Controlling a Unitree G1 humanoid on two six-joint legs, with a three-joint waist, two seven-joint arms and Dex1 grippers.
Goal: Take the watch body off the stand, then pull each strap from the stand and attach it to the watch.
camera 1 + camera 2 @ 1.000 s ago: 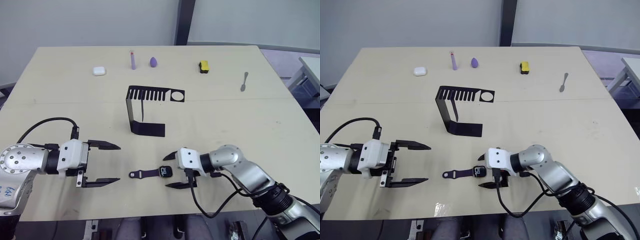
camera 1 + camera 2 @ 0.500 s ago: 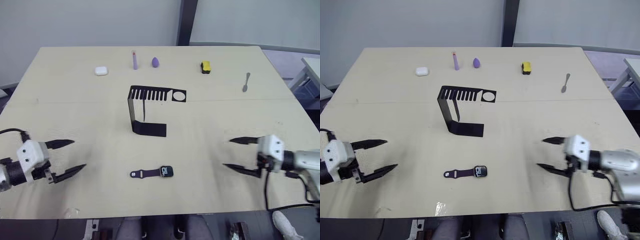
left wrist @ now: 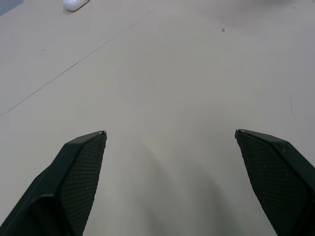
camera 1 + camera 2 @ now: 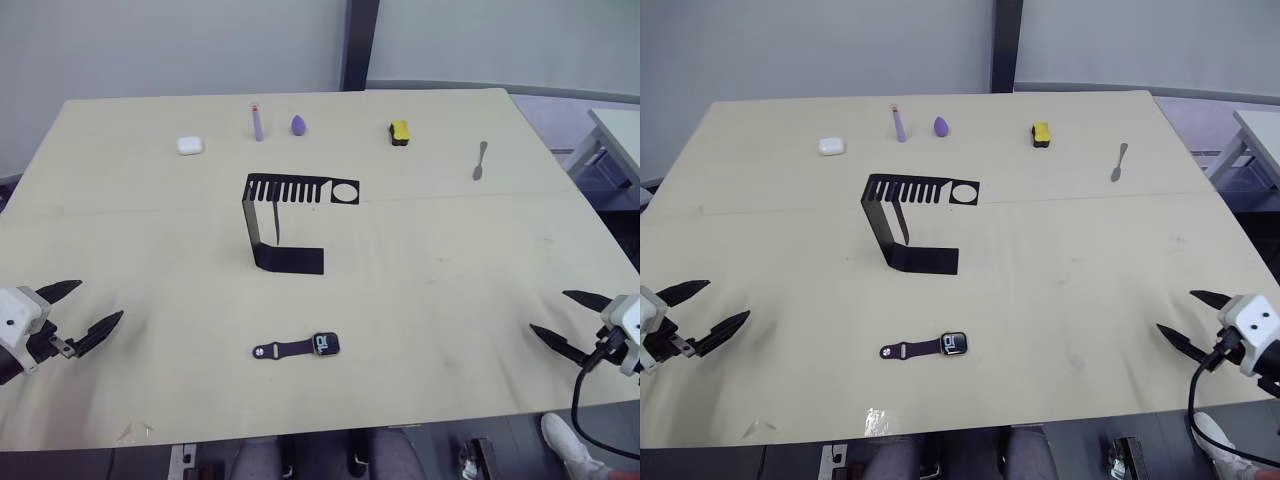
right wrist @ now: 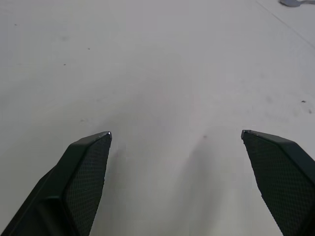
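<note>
A pale wooden table [image 4: 480,260] stands before a plain grey wall [image 4: 150,45] with 1 dark upright post [image 4: 357,40].

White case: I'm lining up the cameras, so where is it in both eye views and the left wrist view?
Left eye view: white case at the far left, beyond the table seam, left of the lilac stick.
Right eye view: same spot.
Left wrist view: ahead of the left end effector, past the seam.
Shared landmark: the table seam.

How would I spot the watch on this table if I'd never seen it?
Find the black metal stand mid-table. Nearer the table's front edge lies the watch body, small, with a dark screen, one dark strap on its left side. Everything else small sits along the far edge.
</note>
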